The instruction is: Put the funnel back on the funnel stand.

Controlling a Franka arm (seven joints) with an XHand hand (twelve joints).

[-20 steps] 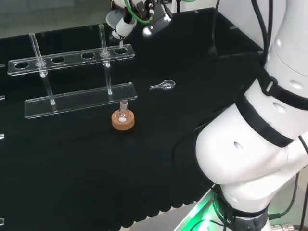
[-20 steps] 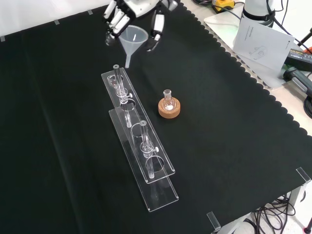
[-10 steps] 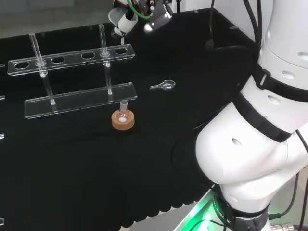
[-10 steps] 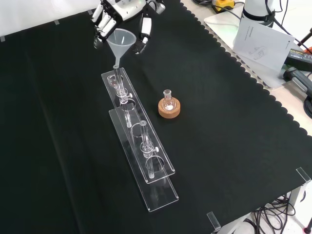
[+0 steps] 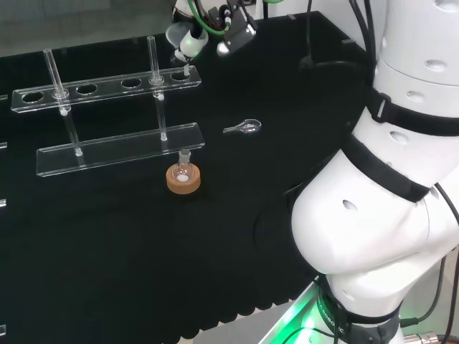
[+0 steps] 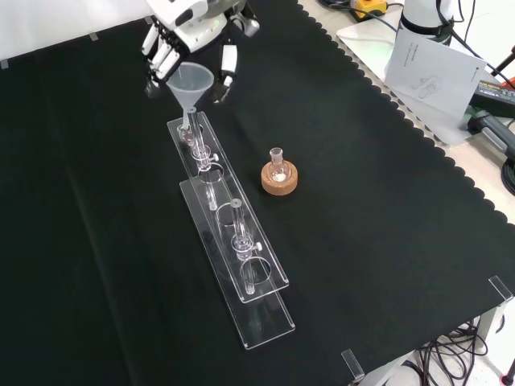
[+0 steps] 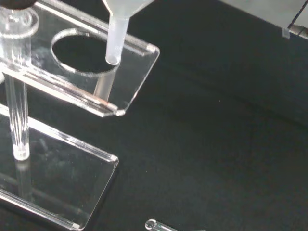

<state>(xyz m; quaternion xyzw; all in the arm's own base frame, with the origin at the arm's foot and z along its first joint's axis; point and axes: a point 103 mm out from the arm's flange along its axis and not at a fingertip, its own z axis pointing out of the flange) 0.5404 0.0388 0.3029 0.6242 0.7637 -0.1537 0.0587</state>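
Observation:
A clear plastic funnel (image 6: 190,83) hangs upright in the hand (image 6: 187,18), whose fingers (image 6: 224,64) curl round its cone. In the head view the funnel (image 5: 183,39) and hand (image 5: 215,16) are at the top, above the right end of the clear acrylic funnel stand (image 5: 107,86). The wrist view has the funnel's stem (image 7: 116,36) tip just over the rim of the stand's end hole (image 7: 84,53), apart from the plate. In the front view the stem is over the far end of the stand (image 6: 229,233).
A small round flask on a cork ring (image 6: 278,177) stands right of the stand in the front view. A small clear glass piece (image 5: 244,127) lies on the cloth in the head view. Papers and cables (image 6: 434,64) lie beyond the cloth's edge.
The hand has carried the funnel left and lower in the front view, from beyond the stand's far end to above its end hole.

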